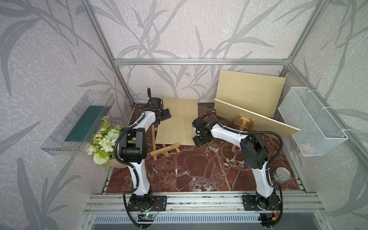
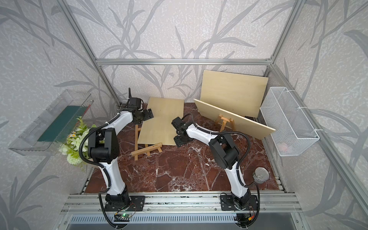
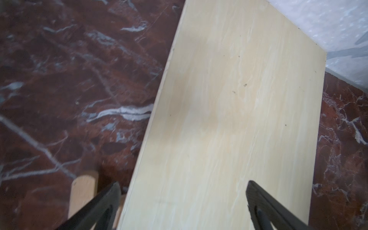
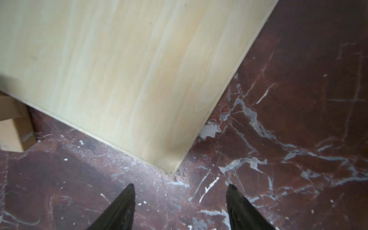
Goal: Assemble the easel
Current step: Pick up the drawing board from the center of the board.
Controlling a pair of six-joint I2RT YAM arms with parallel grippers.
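Spanning table (image 1: 199,169): red veined marble | walls (image 1: 179,29): leaf wallpaper | left gripper (image 3: 183,184): spread | right gripper (image 4: 181,186): spread

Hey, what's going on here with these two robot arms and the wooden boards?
A small wooden easel is on the marble table. A plywood board lies tilted on it in the middle. The left gripper is open over the board's left edge. The right gripper is open just off its near right corner. Neither holds anything. At the right, a second board rests on another easel, and a third board leans on the back wall.
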